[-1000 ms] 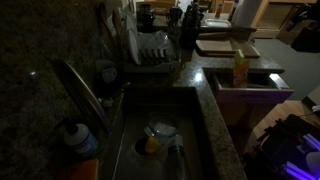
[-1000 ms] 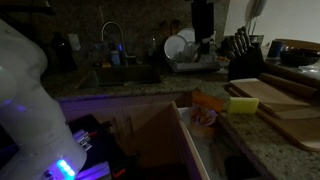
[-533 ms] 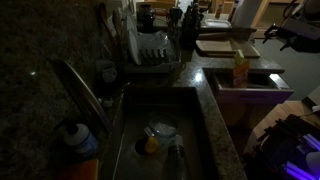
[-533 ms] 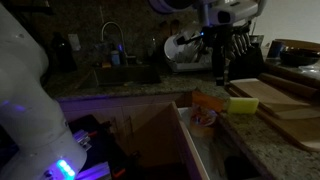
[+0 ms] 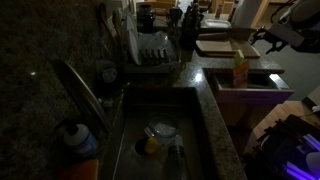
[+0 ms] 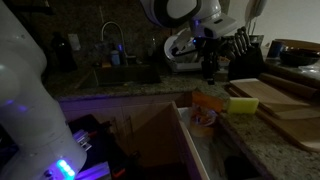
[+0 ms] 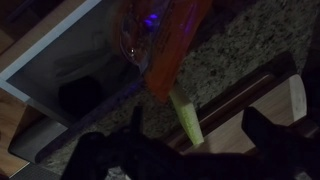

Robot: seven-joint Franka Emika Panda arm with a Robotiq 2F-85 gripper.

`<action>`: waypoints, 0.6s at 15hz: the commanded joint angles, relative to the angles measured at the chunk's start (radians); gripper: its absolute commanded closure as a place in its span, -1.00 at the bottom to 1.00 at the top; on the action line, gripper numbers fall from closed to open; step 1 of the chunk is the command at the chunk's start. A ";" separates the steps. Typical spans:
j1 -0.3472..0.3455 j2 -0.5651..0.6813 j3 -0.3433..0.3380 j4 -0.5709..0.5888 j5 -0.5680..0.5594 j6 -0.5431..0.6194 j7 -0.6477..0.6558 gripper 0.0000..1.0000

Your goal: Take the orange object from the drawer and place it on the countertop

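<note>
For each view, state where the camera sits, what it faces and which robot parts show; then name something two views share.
An exterior view: above the sink, facing along the counter; arm upper right.
An exterior view: by the open drawer, facing the faucet; arm and pincer above.
Wrist view: looking down at the orange object; pincer fingers at bottom.
All share the orange object.

Speckled polished stone countertop (image 7: 240, 50), glossy orange plastic packet (image 7: 175, 40), pale wooden boards (image 6: 268, 96), shiny metal faucet (image 5: 80, 90).

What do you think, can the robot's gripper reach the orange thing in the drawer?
Probably yes. The drawer is open, the orange object lies uncovered in it, and the open gripper hangs above with nothing between them.
</note>
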 commanded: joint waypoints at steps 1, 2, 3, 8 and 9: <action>-0.021 0.003 0.010 0.001 -0.051 0.020 0.021 -1.00; -0.047 0.052 0.020 0.048 -0.117 -0.031 0.095 -1.00; -0.061 0.119 0.021 0.110 -0.158 -0.101 0.166 -1.00; 0.009 0.301 -0.027 0.265 -0.083 -0.307 0.265 -1.00; 0.021 0.334 -0.030 0.297 -0.066 -0.352 0.280 -1.00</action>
